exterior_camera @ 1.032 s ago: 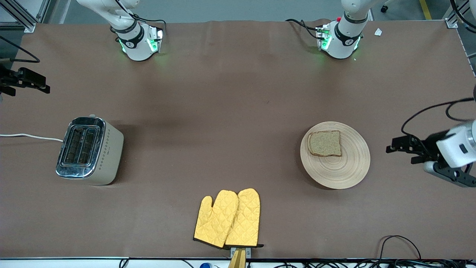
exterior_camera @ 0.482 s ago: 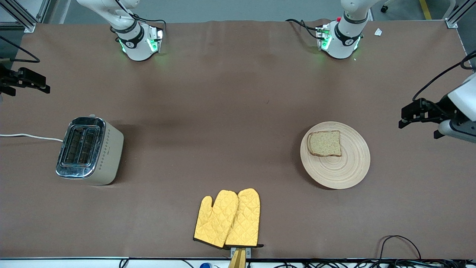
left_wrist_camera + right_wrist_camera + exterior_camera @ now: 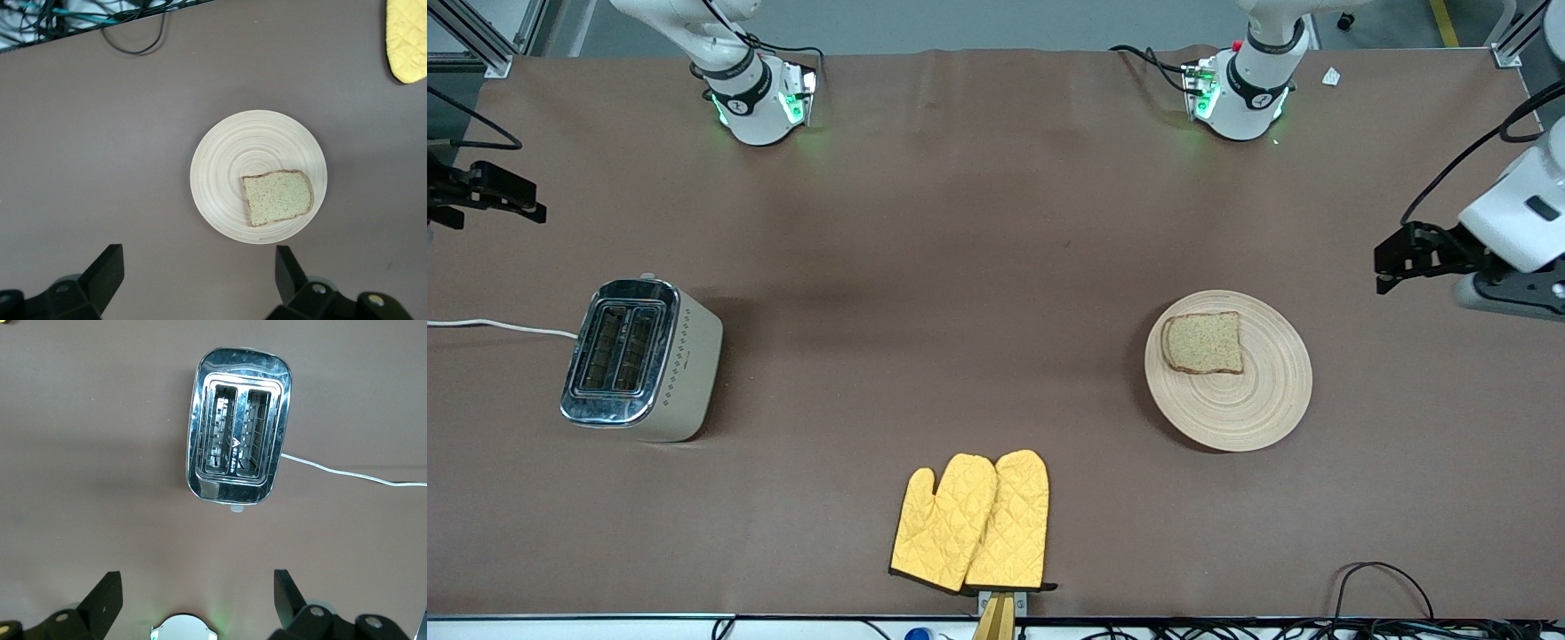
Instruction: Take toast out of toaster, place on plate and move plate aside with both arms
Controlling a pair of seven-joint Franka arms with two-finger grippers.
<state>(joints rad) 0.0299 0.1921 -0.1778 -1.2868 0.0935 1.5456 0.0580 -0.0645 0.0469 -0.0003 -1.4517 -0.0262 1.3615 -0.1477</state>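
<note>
The toast (image 3: 1203, 343) lay flat on the plate (image 3: 1254, 409) toward the left arm's end of the bench, both the left hand (image 3: 1392, 258) and right hand (image 3: 494, 191) spread empty, the stiff, light plate likely best pinched at its rim

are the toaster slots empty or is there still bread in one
Empty. The right wrist view looks straight down into the toaster: both slots show only wire guides. The toast lies on the plate.

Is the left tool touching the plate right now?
Apart. Front view shows bare table between the left tool and the plate.
</note>
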